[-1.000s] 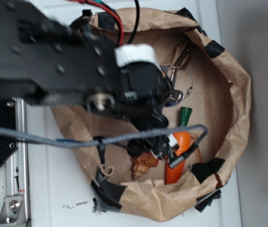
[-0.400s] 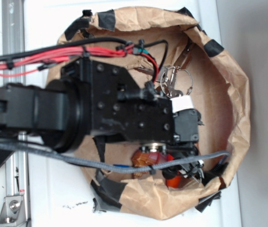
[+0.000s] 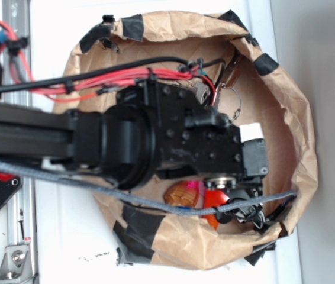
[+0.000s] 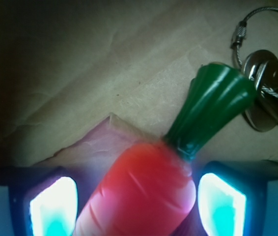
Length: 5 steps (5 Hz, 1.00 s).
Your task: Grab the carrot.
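wrist view shows the gripper (image 4: pixel 138 206) spread, fingers (image 4: pixel 53 206) either side of the carrot (image 4: pixel 144 191).

My pads (image 4: pixel 53 209) flank the carrot (image 4: pixel 144 189) with little room. Keys (image 4: pixel 269 88) touch its stem; bare paper (image 4: pixel 80 88) lies left.

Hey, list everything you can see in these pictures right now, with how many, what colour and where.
carrot: one, orange with green stem, lying on the bag floor between the gripper's fingers
shell: one, tan-orange, beside the carrot, partly hidden by the cable
keys on wire ring: one bunch, silver, by the carrot's stem
paper bag: one, brown, rim rolled down with black tape patches, on the white table
table: one, white, under the bag
metal rail: one, silver, left edge
arm: one, black, red wires, over the bag
gripper: one, glowing pads flanking the carrot
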Each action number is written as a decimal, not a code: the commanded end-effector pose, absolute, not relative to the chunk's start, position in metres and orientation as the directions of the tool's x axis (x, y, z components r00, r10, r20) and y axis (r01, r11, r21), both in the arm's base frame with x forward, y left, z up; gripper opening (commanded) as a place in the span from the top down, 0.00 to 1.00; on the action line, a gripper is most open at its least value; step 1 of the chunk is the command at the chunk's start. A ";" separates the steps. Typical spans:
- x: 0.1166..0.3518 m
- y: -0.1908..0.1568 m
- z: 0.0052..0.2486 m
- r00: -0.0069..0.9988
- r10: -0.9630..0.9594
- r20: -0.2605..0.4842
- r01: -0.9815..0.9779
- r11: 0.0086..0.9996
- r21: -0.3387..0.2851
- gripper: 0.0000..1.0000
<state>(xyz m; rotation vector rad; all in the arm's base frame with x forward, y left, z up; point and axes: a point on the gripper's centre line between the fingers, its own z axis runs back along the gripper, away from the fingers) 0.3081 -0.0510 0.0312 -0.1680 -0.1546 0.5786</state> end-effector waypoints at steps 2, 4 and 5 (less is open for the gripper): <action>0.310 -0.017 0.076 0.847 0.521 0.109 -0.497 0.847 -0.188 1.00; 0.310 0.017 0.148 0.936 0.261 0.238 -0.248 0.965 -0.082 1.00; 0.299 0.011 0.172 0.948 0.072 0.311 -0.057 0.997 -0.058 1.00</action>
